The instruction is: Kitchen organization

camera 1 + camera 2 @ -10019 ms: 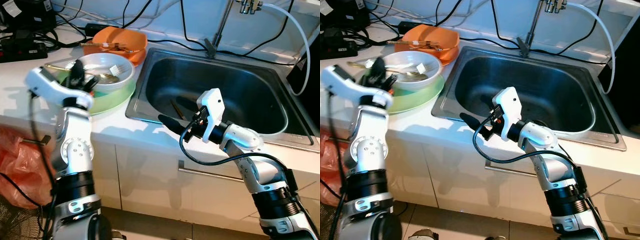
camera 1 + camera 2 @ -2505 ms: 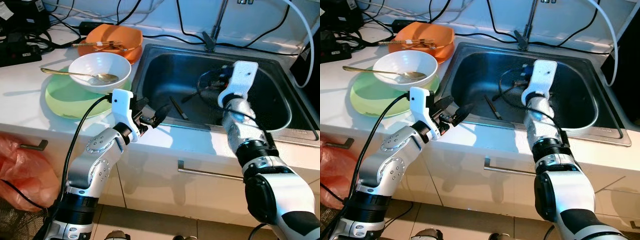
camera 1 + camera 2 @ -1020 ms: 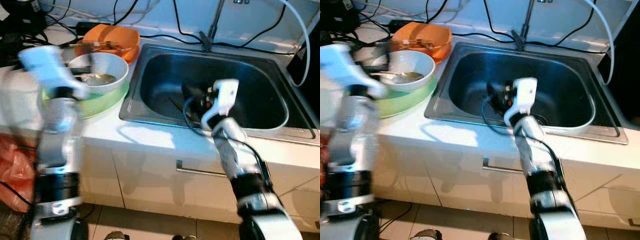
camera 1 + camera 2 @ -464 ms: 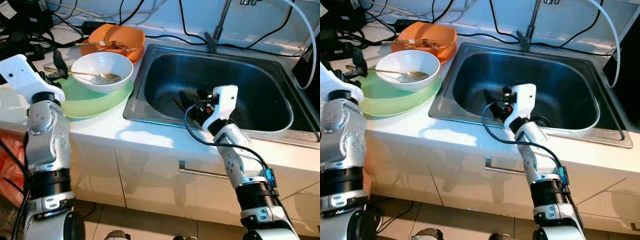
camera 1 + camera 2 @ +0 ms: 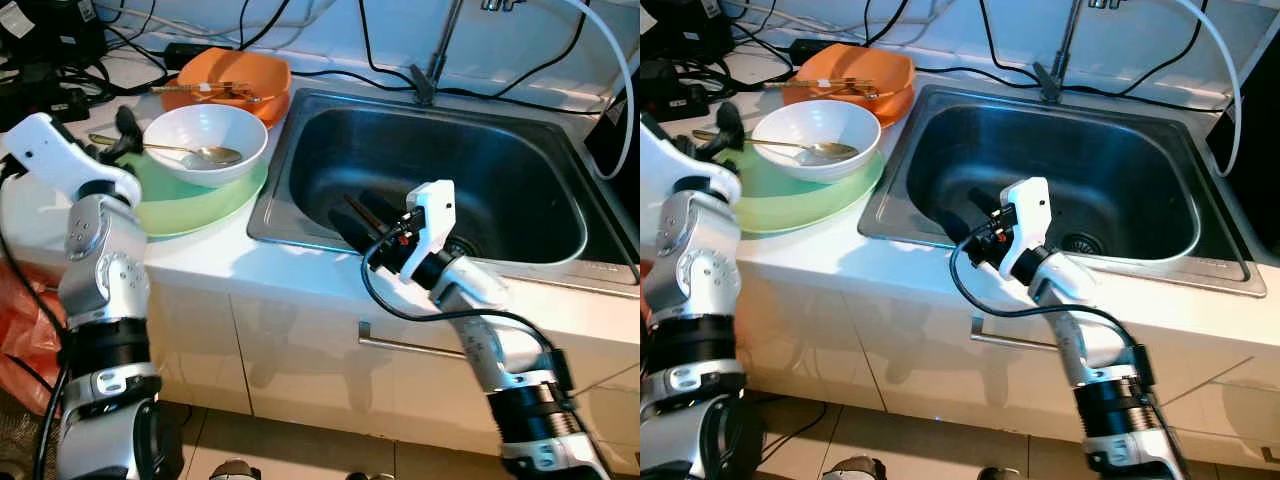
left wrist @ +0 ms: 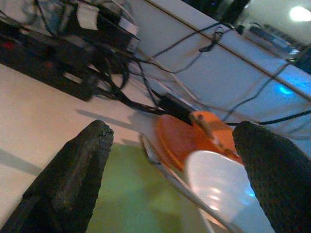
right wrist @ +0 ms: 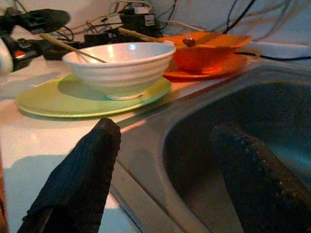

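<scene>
While both arms hover empty, left end effector (image 5: 118, 125), fingers apart, sits left of white bowl (image 5: 205, 142) holding spoon (image 5: 190, 151) on green plate (image 5: 190, 205); right end effector (image 5: 358, 218), fingers apart, over sink (image 5: 520, 215) near chopsticks (image 5: 356, 208), likely next pick.

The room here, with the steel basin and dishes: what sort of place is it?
Most likely a home kitchen: a steel sink set into a white counter, with a white bowl on a green plate beside it.

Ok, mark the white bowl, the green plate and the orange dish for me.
white bowl (image 5: 190, 130), left eye view, inner wall.
green plate (image 5: 200, 205), left eye view, bare front rim.
orange dish (image 5: 262, 75), left eye view, right rim.
</scene>
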You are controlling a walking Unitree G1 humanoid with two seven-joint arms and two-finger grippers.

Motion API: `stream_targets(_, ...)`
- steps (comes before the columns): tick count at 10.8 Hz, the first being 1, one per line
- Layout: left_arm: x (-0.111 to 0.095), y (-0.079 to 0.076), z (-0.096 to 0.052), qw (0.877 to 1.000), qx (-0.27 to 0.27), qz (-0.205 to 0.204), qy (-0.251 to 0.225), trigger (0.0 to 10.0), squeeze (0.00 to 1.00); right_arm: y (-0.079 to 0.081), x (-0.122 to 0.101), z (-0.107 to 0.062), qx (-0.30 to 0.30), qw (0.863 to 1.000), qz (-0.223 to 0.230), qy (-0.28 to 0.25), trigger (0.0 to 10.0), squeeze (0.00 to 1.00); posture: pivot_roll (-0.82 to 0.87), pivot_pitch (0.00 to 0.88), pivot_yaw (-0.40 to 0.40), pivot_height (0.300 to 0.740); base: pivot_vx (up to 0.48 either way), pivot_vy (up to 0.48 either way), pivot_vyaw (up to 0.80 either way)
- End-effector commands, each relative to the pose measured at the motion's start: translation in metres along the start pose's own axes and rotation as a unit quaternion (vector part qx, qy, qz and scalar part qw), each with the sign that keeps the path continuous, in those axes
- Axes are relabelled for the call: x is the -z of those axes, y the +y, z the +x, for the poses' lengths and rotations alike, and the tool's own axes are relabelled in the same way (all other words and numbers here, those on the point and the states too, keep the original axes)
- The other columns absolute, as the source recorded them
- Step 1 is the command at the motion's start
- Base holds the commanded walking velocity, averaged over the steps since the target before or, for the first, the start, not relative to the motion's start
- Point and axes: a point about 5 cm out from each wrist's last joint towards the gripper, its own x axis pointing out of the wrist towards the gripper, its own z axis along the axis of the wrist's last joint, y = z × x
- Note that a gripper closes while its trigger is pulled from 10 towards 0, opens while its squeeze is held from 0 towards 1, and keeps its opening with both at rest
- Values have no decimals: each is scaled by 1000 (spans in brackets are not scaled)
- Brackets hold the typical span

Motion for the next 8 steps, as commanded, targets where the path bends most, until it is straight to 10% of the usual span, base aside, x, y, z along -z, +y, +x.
stream_targets(1, 4, -5, 2, 1000, 17, -21, 14, 10000, 0, 1, 0, -5, -12, 1000, 2, 5, 10000, 0, 132, 63, -50, 740, 0, 0, 0)
stream_targets(3, 7, -11, 3, 997, 38, -55, 28, 10000, 0, 4, -3, -7, -31, 999, 2, 10, 10000, 0, 133, 65, -44, 740, 0, 0, 0)
stream_targets(4, 12, -16, 3, 994, 48, -90, 48, 7686, 0, 10, -6, -9, -59, 998, 1, 17, 10000, 0, 130, 66, -43, 740, 0, 0, 0)
stream_targets(5, 13, -18, 4, 992, 54, -101, 50, 1647, 0, 13, -8, -10, -76, 997, 2, 20, 10000, 0, 130, 66, -43, 740, 0, 0, 0)
stream_targets(8, 11, -22, 4, 985, 66, -149, 49, 0, 0, 15, -5, -16, -89, 995, 2, 38, 10000, 0, 125, 69, -38, 740, 0, 0, 0)
